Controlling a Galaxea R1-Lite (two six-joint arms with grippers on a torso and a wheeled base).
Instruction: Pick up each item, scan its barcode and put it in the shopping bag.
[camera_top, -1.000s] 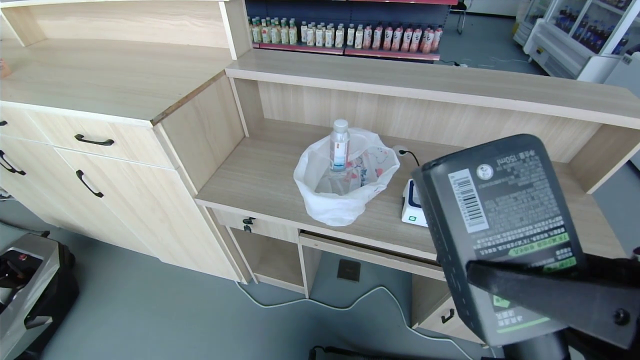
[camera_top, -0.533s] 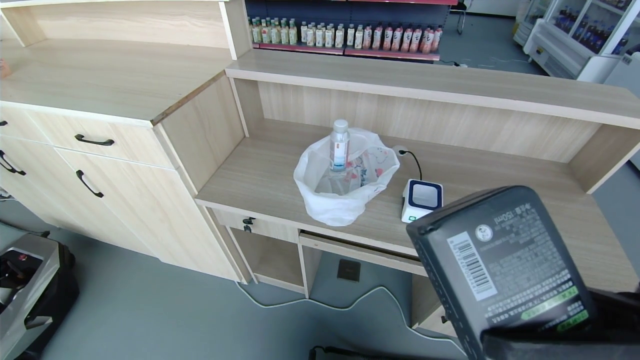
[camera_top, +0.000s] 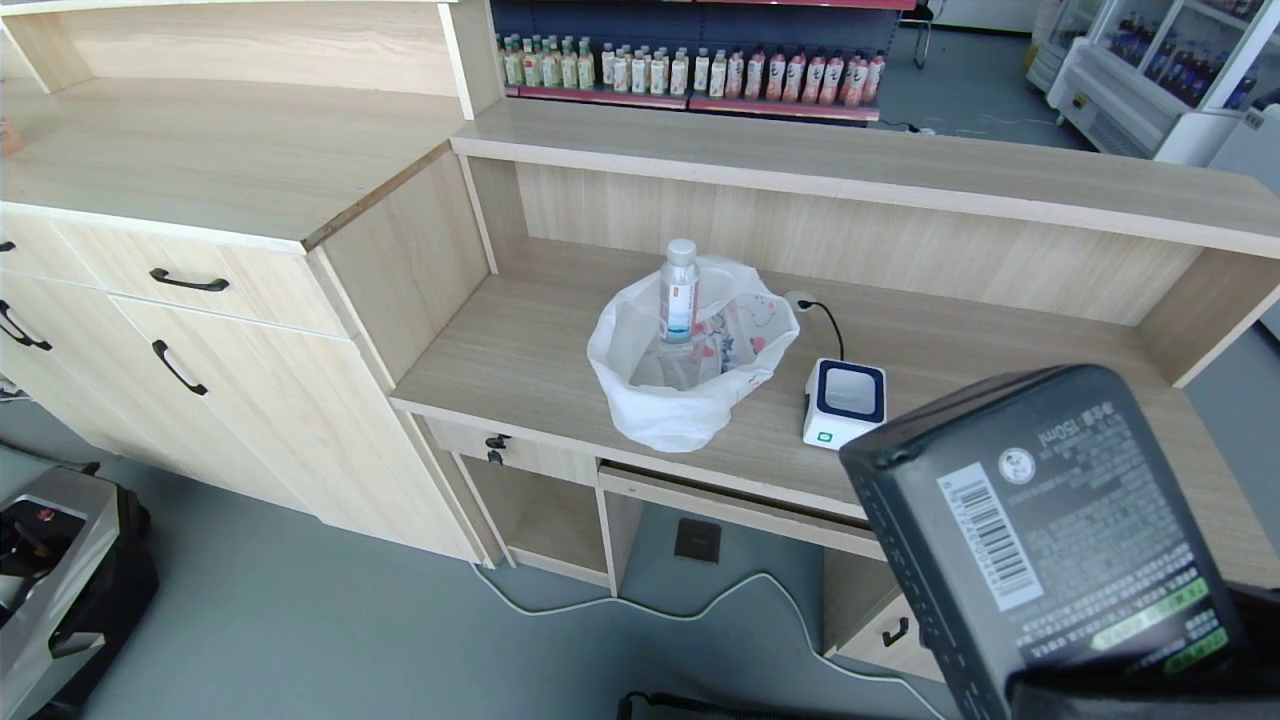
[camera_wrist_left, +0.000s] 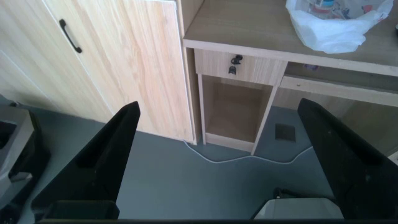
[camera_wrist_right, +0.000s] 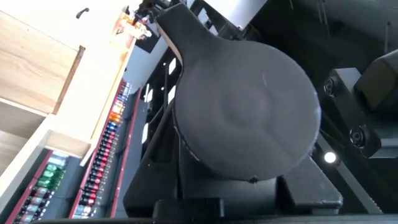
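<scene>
facing up, white barcode label (camera_top: 990, 549) on dark bottle (camera_top: 1090, 500)

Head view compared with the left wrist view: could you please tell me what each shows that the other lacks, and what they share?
Head view, not left wrist: the dark container, held up close with its barcode facing the camera, and the barcode scanner on the counter. Left wrist, not head: the left pincer, open and empty, above the floor. Both: the white shopping bag on that counter and the drawer lock beneath it.
</scene>
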